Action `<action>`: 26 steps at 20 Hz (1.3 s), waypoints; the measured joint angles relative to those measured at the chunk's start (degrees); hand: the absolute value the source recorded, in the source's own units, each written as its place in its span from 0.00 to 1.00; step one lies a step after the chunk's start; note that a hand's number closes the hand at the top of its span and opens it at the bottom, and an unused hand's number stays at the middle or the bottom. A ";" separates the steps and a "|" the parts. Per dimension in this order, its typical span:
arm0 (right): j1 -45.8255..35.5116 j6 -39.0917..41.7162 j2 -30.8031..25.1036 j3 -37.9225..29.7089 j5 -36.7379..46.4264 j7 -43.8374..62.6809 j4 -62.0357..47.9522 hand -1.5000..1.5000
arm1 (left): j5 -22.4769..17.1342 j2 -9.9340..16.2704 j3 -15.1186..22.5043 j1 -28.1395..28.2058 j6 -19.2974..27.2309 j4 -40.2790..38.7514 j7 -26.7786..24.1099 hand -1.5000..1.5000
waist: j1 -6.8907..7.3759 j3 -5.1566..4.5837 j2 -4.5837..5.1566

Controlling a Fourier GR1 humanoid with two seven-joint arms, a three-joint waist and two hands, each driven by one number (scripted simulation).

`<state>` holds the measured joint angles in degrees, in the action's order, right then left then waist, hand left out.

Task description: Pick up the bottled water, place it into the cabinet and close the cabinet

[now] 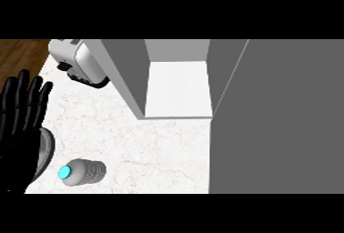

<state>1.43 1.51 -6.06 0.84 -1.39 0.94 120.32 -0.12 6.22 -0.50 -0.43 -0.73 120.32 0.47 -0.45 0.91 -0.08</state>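
Bottle (82, 172) upright on tabletop (134, 136), cabinet (176, 88) open w/ toaster (80, 63) beside; left hand (20, 118) wide, resting at left edge.

There is a single view, taken as from the robot's head and aimed steeply down at the marble counter (134, 132), so things are seen from above. It sits near enough that the open cabinet (176, 86) and its grey door (275, 118) fill the upper middle and right, with the toaster (79, 61) at upper left. No second view shares any part.
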 measured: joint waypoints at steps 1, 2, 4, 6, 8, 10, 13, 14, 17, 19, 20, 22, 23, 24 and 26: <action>0.20 0.09 -0.01 -0.25 -0.06 -0.23 -0.17 0.00 | 0.92 -0.55 0.23 0.71 0.85 0.72 0.08 0.00 | 0.12 -0.19 0.00; 0.61 0.19 -0.20 -0.41 -0.18 0.30 0.40 0.00 | 2.44 -1.23 0.31 1.29 2.41 1.76 0.69 0.00 | 0.22 -0.34 -0.02; 2.83 0.05 -0.11 0.03 0.79 0.09 1.45 0.00 | 6.15 -2.77 -0.05 4.31 6.20 4.61 0.95 0.00 | 0.63 -0.54 -0.21; 5.13 0.24 -0.48 -0.07 1.20 0.31 2.44 0.00 | 9.42 -4.08 -0.99 7.94 10.98 7.45 0.66 0.00 | 1.14 -0.66 -0.44; 6.99 1.65 -0.02 1.14 -1.29 1.55 3.06 0.00 | 7.06 -4.89 -0.13 11.08 17.44 9.42 2.49 0.00 | 1.73 -0.78 -0.65; 9.18 3.19 -0.17 1.84 -3.76 2.65 5.07 0.00 | 6.38 -5.39 2.41 14.30 24.15 11.38 3.33 0.00 | 1.51 -0.83 -0.70; 13.44 4.94 -0.58 2.70 -6.74 4.48 9.14 0.00 | 6.84 -5.81 8.43 20.67 31.68 15.93 3.94 0.00 | 1.20 -0.87 -0.69; 15.14 5.88 -1.05 2.45 -7.95 4.52 10.37 0.00 | 7.21 -5.90 10.80 23.21 33.71 16.80 2.94 0.00 | 1.12 -0.87 -0.69; 19.88 7.33 -1.62 2.72 -9.81 5.47 14.98 0.00 | 9.35 -6.02 19.45 28.96 39.67 18.50 0.67 0.00 | 0.85 -0.85 -0.64; 22.15 7.81 -1.75 2.72 -10.35 5.93 17.24 0.00 | 9.95 -6.06 25.55 32.39 42.68 18.30 -1.79 0.00 | 0.77 -0.85 -0.60; 22.33 7.94 -1.86 2.77 -10.35 6.20 17.39 0.00 | 10.36 -6.09 28.46 33.78 44.08 18.16 -3.10 0.00 | 0.80 -0.85 -0.54; 24.92 8.88 -1.92 2.87 -10.46 5.42 17.99 0.00 | 11.21 -6.15 33.44 36.49 46.85 17.72 -5.91 0.00 | 0.60 -0.84 -0.59; 25.46 9.22 -1.97 2.73 -10.47 5.16 18.06 0.00 | 11.82 -6.17 35.86 37.69 48.17 17.42 -7.49 0.00 | 0.63 -0.84 -0.57; 26.73 10.17 -2.26 2.28 -10.54 4.48 18.10 0.00 | 12.31 -6.01 37.52 38.64 49.11 17.37 -7.98 0.00 | 0.50 -0.83 -0.53; 28.83 10.76 -1.81 2.87 -10.52 3.50 18.38 0.00 | 13.03 -5.94 40.81 40.52 50.75 16.77 -11.16 0.00 | 0.46 -0.85 -0.55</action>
<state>30.26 12.28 -7.87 3.71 -11.91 4.43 138.70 12.90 0.29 40.32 40.09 50.02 137.09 -10.69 0.01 0.06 -0.63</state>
